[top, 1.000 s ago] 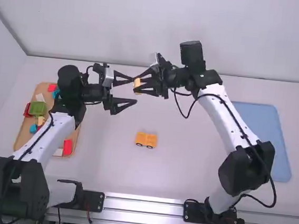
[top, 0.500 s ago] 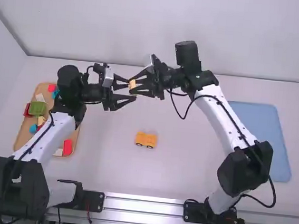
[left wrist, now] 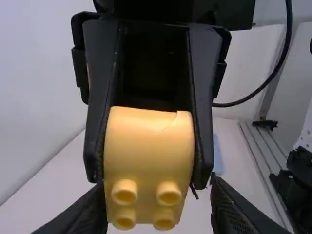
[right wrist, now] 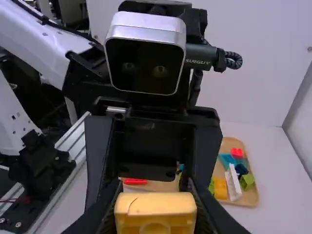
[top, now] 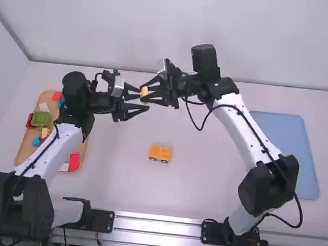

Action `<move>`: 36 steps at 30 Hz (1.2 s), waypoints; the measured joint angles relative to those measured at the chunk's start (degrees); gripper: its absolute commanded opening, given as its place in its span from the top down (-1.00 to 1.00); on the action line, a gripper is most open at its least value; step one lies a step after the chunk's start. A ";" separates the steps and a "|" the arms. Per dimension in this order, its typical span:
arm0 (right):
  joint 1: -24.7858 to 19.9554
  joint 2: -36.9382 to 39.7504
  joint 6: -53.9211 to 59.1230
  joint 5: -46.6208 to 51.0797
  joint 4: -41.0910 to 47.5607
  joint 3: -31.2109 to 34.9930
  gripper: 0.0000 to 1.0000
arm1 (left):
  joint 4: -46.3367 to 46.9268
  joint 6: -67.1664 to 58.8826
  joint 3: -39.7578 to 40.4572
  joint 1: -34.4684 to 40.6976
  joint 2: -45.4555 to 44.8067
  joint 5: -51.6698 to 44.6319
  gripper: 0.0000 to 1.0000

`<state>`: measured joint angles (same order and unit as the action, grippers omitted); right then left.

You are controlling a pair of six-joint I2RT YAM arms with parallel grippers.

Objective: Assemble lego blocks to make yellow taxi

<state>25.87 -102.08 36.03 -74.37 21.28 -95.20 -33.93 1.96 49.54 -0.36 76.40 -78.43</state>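
Observation:
Near the far middle of the table, my right gripper [top: 143,93] is shut on a yellow block [top: 144,91]. Facing it from the left, my left gripper [top: 145,99] stands open, its fingers around the block's end. In the left wrist view the studded face of the yellow block [left wrist: 147,156] lies between the spread fingers of my left gripper [left wrist: 157,191], with a gap at one side. The right wrist view has the block [right wrist: 156,209] between the fingers of my right gripper [right wrist: 155,194]. A yellow car-shaped assembly [top: 160,153] with dark wheels rests on the table below.
A wooden tray [top: 79,162] with several coloured blocks lies at the left, partly under the left arm. At the right is a blue mat [top: 290,141], partly behind the right arm.
My right gripper has moved left with the yellow block, bringing it between my left gripper's fingers. Those fingers have drawn closer together. The car-shaped assembly has stayed put.

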 measured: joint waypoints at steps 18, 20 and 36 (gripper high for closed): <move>0.26 0.00 -1.42 -0.39 0.28 0.02 0.70 | -0.20 -0.66 0.00 0.00 0.00 0.90 0.78; 0.28 0.00 -1.68 -0.28 0.35 0.02 -0.33 | 0.24 -0.57 0.00 0.00 0.00 0.98 0.77; -1.49 0.39 -14.29 25.59 -0.55 0.00 -0.96 | 32.44 -2.89 0.02 0.22 0.00 24.02 0.65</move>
<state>24.38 -101.69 21.74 -48.77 20.73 -95.20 -1.50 -0.93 49.56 -0.14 76.40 -54.41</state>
